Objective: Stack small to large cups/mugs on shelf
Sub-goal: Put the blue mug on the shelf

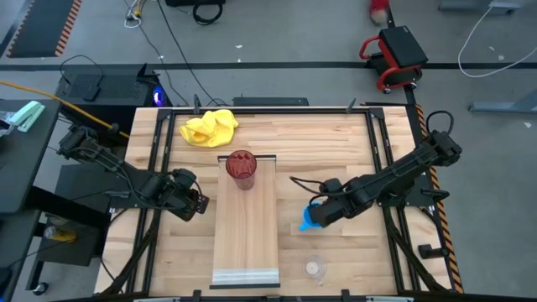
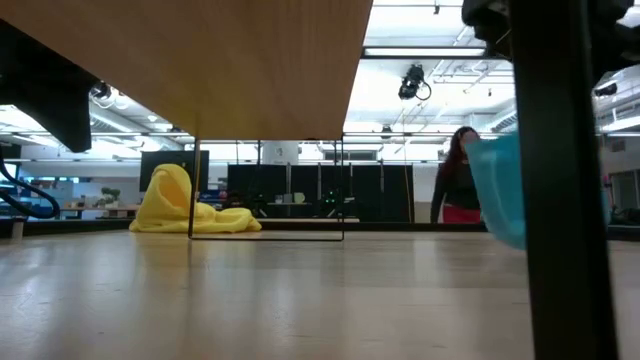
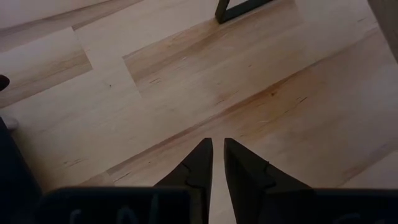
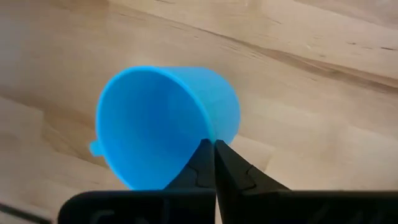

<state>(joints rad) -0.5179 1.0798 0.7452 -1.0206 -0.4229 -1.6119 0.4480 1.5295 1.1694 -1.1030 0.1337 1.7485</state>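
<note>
A dark red ribbed tumbler [image 1: 241,166] stands on its base at the far end of the pale shelf board [image 1: 244,235]. A small clear glass cup [image 1: 315,268] stands on the table to the right of the board's near end. My right gripper [image 1: 319,215] is shut on the bright blue mug [image 1: 308,221], to the right of the board. The mug also shows in the right wrist view [image 4: 163,124] and in the low view [image 2: 498,190]. My left gripper [image 1: 195,204] is shut and empty, just left of the board, over bare table [image 3: 217,146]. My right gripper pinches the blue mug's rim [image 4: 209,132] on the side away from the handle [image 4: 94,148], one finger inside the mug and one outside. The mug is tilted, its mouth turned toward the wrist. In the low view it looks clear of the table.
A crumpled yellow cloth [image 1: 210,127] lies at the table's far edge, left of centre. The board has a flat silvery-white strip across its near end. A dark frame rail [image 1: 252,156] crosses behind the tumbler. A person [image 2: 458,185] stands in the room beyond.
</note>
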